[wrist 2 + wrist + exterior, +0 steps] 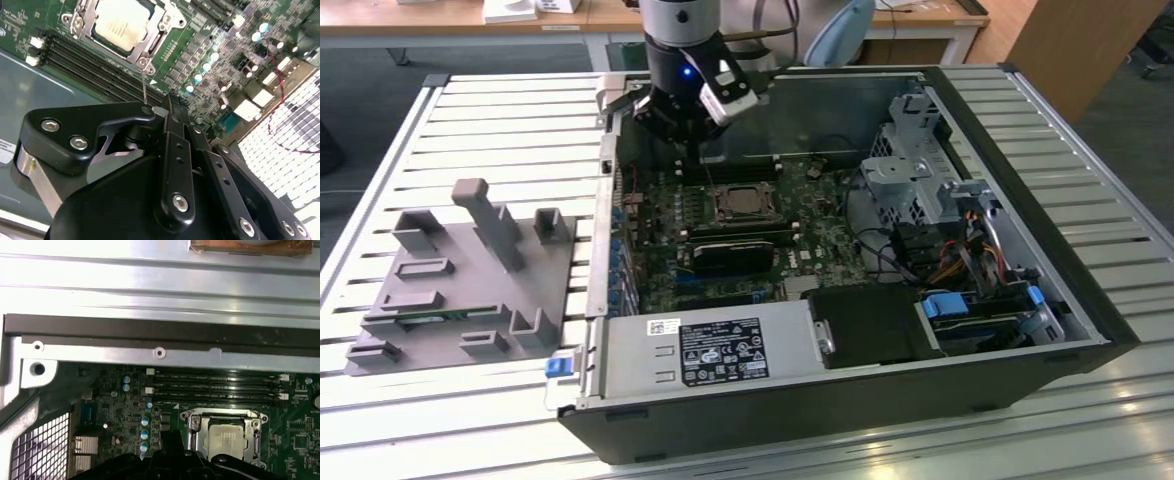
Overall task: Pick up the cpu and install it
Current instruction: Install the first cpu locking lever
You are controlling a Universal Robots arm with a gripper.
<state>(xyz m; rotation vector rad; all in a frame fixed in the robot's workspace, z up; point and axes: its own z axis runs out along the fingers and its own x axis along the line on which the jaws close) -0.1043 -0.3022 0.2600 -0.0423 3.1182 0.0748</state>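
Cpu [744,203] already seated in motherboard socket [192,432], install step apparently done. Gripper [698,130] hangs above case near socket, holding nothing visible; jaw opening: cannot tell.

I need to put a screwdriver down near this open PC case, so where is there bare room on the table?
The slatted table is bare between the grey fixture and the far edge, and to the exterior view's right of the case. It is crowded inside the case: the gripper hangs over the motherboard near the cpu, seated in its socket, with cables and drive bays beside it.
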